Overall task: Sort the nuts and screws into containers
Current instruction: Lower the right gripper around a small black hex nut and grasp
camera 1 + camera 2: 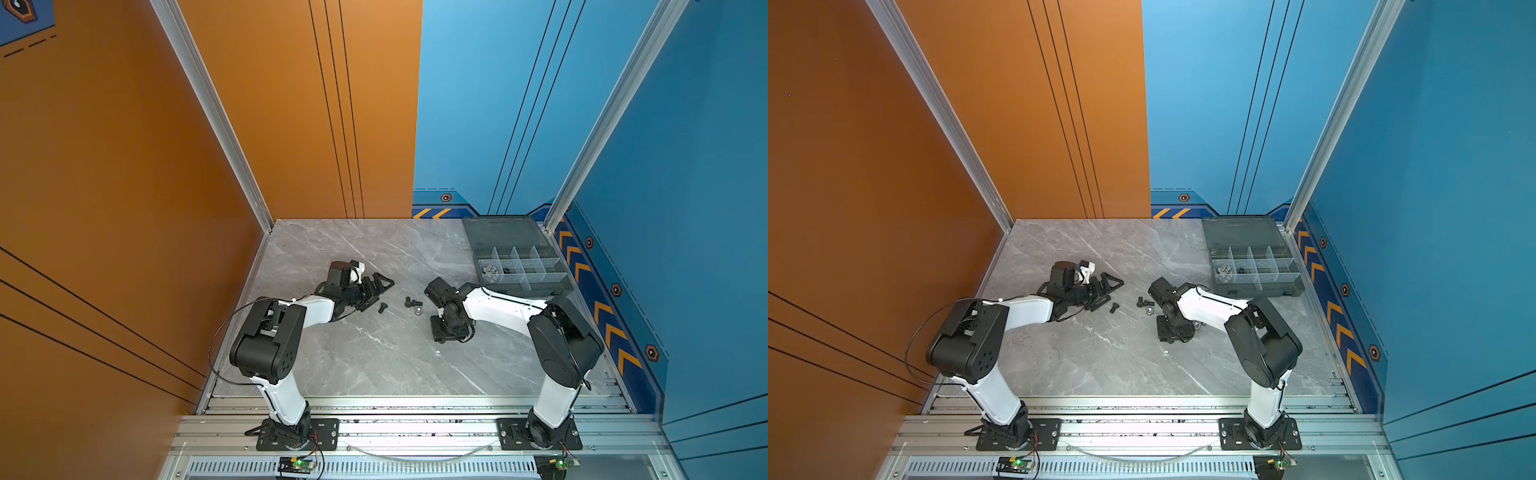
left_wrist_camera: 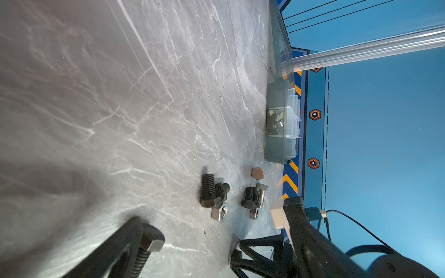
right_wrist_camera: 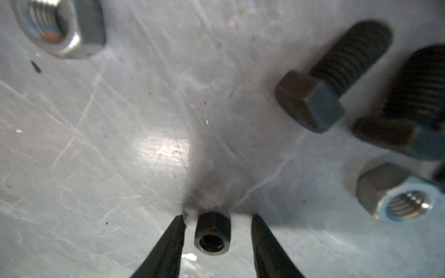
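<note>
Right pincer [image 3: 218,217] set low, tips at grey marble tabletop [image 1: 353,361]. Jaws kept partly apart, small black hex nut [image 3: 212,237] straddled, gap seen on both sides, nut not gripped. Two black hex bolts [image 3: 337,74] and two silver hex nuts [image 3: 397,197] seen lying near it. Left pincer [image 1: 381,296] held wide. Single black bolt [image 1: 382,307] seen just beside one finger. Organizer box [image 1: 536,287] placed at far right corner, lid laid open. Silver wing nuts [image 1: 490,268] kept in one compartment, dark piece [image 1: 508,270] in next.
</note>
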